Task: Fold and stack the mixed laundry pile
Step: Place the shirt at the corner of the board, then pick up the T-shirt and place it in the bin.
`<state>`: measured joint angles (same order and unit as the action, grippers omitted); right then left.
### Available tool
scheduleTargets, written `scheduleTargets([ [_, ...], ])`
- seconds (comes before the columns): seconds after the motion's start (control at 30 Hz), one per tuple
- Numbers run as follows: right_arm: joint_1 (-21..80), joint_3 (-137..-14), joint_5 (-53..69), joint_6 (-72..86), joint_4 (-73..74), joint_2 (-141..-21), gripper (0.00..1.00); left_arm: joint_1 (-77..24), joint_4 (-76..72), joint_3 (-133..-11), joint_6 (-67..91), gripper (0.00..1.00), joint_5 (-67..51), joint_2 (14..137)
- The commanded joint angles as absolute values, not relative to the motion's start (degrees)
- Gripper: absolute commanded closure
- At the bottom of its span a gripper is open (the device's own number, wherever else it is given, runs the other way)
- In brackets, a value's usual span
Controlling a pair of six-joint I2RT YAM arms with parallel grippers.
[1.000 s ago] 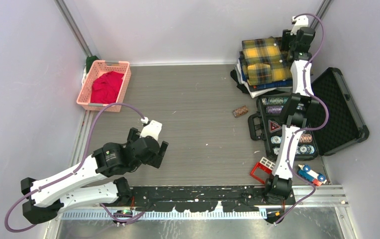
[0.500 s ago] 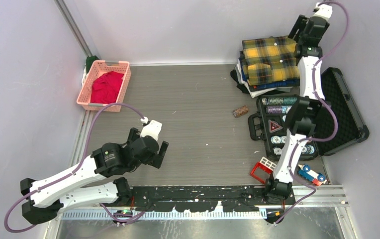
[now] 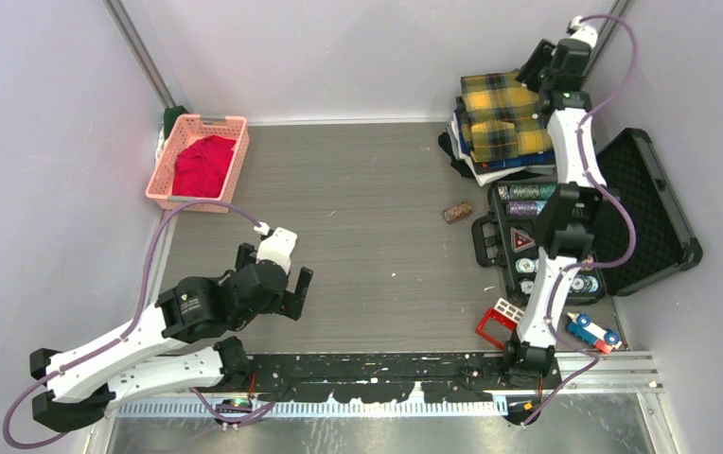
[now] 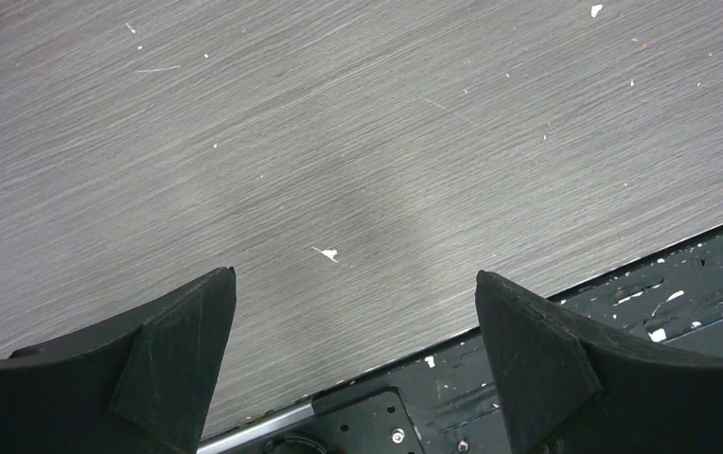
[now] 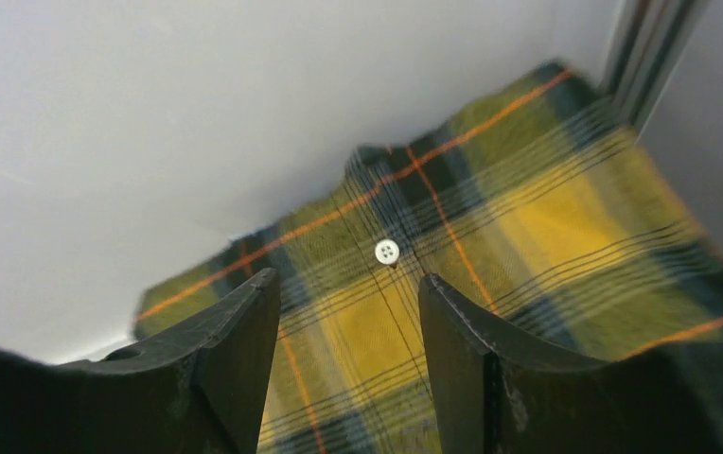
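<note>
The yellow-and-black plaid shirt (image 3: 504, 118) lies folded on top of a stack of garments at the far right; the right wrist view shows its plaid and a white button (image 5: 387, 251). My right gripper (image 3: 539, 72) (image 5: 348, 276) hovers over the shirt's far edge by the back wall, jaws apart, nothing between them. The red T-shirt (image 3: 202, 163) lies crumpled in the pink basket (image 3: 165, 173) at the far left. My left gripper (image 3: 293, 293) (image 4: 355, 274) stands open over bare table near the front edge, holding nothing.
Under the yellow shirt lie blue, white and dark folded garments (image 3: 490, 165). An open black case (image 3: 646, 213) with poker chips (image 3: 528, 194) sits at the right. A brown cylinder (image 3: 457, 210), a red-white toy (image 3: 500, 320) and a blue toy car (image 3: 592, 331) lie nearby.
The right gripper rose from the shirt's right edge toward the back corner, then came left over its far edge. The left arm barely moved.
</note>
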<state>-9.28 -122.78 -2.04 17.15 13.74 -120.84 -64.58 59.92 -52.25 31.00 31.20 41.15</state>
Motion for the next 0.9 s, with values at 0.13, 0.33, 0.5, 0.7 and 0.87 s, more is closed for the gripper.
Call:
scheduleTargets([
  [0.13, -7.71, -132.97, -1.26, 16.97, 18.24, -134.11, 0.35, -64.46, 58.10, -52.10, 30.47, 0.00, 31.36, 39.05],
  [0.33, -6.39, -143.22, -3.72, 13.64, 18.07, -143.74, 0.29, -64.48, 58.07, -52.10, 30.28, 0.00, 31.70, 39.08],
  [0.5, -5.58, -148.47, -4.68, 13.00, 15.30, -148.35, 0.27, -64.49, 58.18, -52.25, 30.00, 0.00, 32.23, 39.80],
  [0.7, -2.34, -147.63, -5.82, 8.89, 10.01, -146.97, 0.23, -64.50, 58.27, -52.38, 29.86, 0.00, 32.43, 41.02],
  [0.87, -0.02, -151.63, -7.09, 5.55, 9.10, -144.17, 0.22, -64.49, 58.11, -52.32, 29.77, 0.00, 31.91, 40.51],
])
